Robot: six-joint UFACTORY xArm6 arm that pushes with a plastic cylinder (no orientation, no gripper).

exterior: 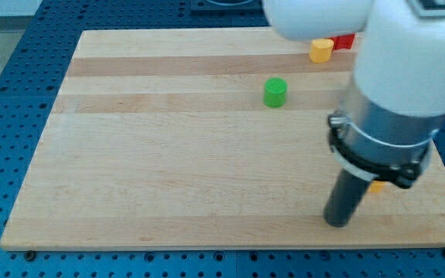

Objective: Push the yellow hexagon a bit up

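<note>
Our tip [337, 222] sits low right, far from the yellow hexagon [321, 51]. It looks light, rigid, slippery; we'd push its bottom face. No fingers here.

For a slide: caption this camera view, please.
My tip rests near the wooden board's bottom right, far below the yellow hexagon, red block and green cylinder.

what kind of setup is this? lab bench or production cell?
Most likely a lab bench for tabletop pushing tests. A wooden board lies on a blue perforated base. It holds only small blocks: a green cylinder, a yellow hexagon, a red block, and another yellow block partly hidden behind my tip. My tip rests low at the view's right, far from the other three.
</note>
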